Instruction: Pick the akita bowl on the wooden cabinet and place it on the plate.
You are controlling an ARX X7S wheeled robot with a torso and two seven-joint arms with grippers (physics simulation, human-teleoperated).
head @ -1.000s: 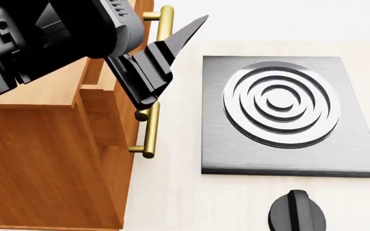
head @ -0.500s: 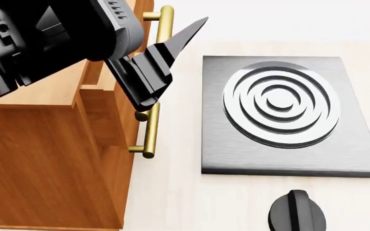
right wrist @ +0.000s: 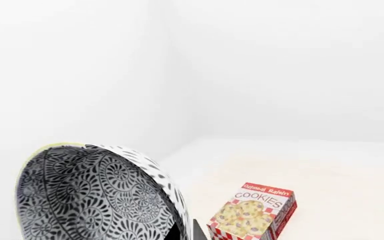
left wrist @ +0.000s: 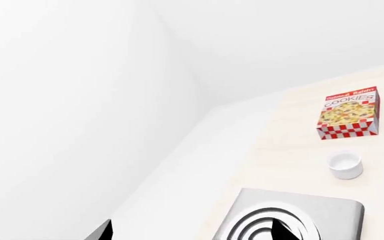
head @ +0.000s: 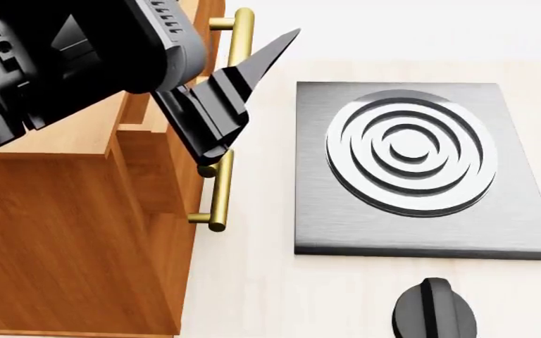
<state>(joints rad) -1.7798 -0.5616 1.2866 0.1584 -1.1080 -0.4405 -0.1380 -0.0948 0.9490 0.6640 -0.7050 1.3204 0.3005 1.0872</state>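
up close, akita bowl (right wrist: 92, 195) tilted, apparently between the right pincer's (right wrist: 182, 230) fingers

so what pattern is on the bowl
Black-and-white swirling medallions on the bowl, best in the right wrist view.

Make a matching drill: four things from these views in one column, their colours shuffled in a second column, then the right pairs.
1. cookie box
2. stove slab
3. cabinet handle
4. cup

A. brass
B. plain white
C. grey with pale rings
D. red and white checks

Pairs: 1-D, 2-C, 3-A, 4-B
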